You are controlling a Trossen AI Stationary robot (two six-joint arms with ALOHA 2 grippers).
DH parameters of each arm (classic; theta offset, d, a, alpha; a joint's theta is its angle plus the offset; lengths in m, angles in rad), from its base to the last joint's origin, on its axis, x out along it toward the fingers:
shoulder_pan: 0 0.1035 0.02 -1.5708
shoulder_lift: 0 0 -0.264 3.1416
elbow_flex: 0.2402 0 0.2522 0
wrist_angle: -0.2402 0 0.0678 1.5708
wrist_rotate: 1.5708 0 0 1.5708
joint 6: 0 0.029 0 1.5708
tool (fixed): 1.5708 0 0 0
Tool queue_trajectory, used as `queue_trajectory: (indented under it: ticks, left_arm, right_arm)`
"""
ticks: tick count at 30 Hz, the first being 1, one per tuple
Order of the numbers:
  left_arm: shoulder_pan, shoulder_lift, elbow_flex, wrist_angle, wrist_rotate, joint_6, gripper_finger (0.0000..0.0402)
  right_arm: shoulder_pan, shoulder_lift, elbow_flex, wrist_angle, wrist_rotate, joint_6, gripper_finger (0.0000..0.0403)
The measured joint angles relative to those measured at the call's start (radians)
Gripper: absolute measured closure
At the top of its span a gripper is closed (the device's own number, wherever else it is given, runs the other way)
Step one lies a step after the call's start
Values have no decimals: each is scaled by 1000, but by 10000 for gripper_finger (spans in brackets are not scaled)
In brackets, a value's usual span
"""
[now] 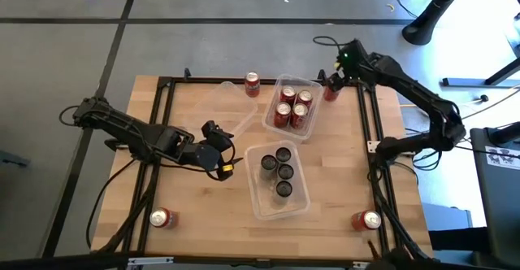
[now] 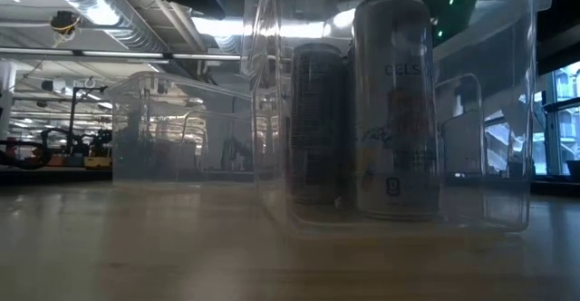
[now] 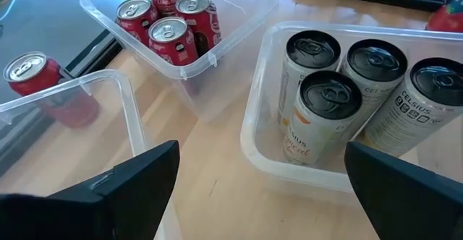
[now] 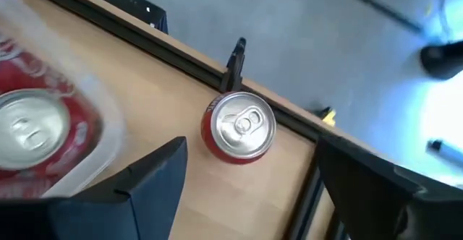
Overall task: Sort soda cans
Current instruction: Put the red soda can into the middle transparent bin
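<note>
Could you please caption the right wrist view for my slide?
Open right gripper hovering above a red can at the table's edge, beside the bin of red cans.

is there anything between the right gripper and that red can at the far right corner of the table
Nothing visible. The right gripper hangs open directly over the red can, which stands upright alone beside the table's edge rail. The bin of red cans sits off to one side, clear of the fingers' path down.

Both arms' jaws wide open.
</note>
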Motion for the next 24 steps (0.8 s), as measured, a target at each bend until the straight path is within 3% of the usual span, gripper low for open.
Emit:
queue_trajectory:
  ticks: [10,24]
  left_arm:
    - [0,0,0,-5,0,5,22]
    - [0,0,1,-4,0,15,22]
  right_arm:
    - [-78,144,0,30,-67,1,97]
    - [-77,152,0,29,-47,-4,85]
